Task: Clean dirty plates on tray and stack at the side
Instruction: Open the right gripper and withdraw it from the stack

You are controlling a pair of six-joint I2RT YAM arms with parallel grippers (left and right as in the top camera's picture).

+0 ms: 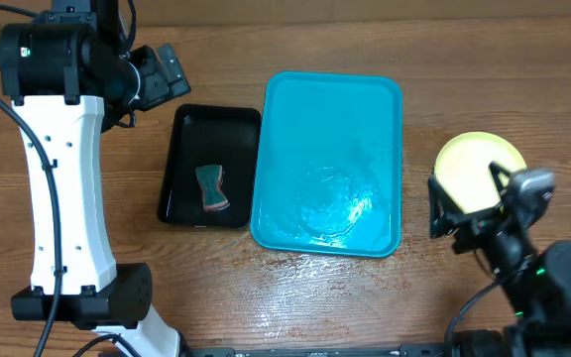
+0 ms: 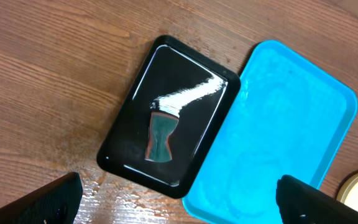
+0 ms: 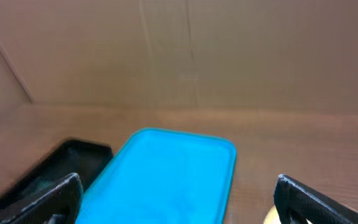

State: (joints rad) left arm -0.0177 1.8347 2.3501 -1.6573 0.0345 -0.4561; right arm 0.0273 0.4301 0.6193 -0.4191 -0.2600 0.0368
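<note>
Turquoise tray [image 1: 330, 109] is the reference, wet sheen on its floor. Right gripper [image 3: 179, 202] hangs just right of its right edge, jaws spread wide, nothing held. Plates [image 1: 479, 159] sit on the table [image 1: 365, 307] right of the tray, pale yellow one on top, can't count the stack. Black tray [image 1: 181, 169] sits against its left edge, sponge [image 1: 212, 188] inside. Left gripper [image 2: 188, 202] hovers past the far-left corner, also spread wide, empty.
</note>
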